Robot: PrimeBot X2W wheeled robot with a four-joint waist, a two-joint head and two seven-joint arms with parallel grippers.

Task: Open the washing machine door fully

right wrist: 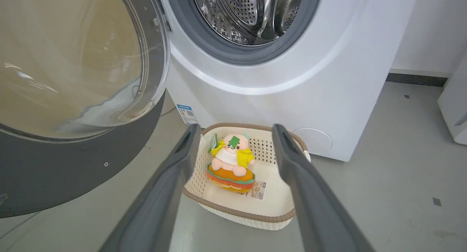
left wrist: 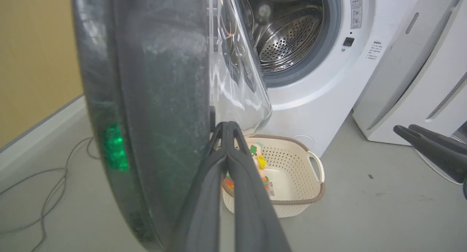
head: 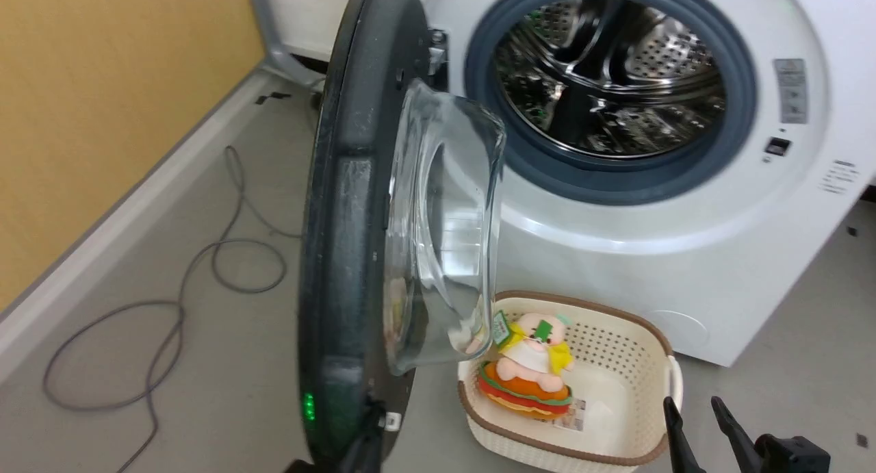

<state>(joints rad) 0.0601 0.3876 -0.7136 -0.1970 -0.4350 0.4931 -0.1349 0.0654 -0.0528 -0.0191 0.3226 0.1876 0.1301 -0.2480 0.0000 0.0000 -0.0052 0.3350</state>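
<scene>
The left gripper (left wrist: 227, 126) has its jaws pressed together on nothing, tips at the inner side of the door (head: 342, 220), where the black frame meets the glass bowl. With only a push and no hold, the tips could slip off onto the glass, and the door might swing back. The right gripper (head: 692, 408) hangs with jaws wide apart and empty, just beside the basket (head: 582, 302); a turn at the waist could knock it into the rim. The door stands out edge-on from the machine (head: 684, 267), hinged on the left and probably about halfway open. Beyond it a cable (head: 226, 254) loops over the floor, which the wheels could snag if the robot follows the door round.
</scene>
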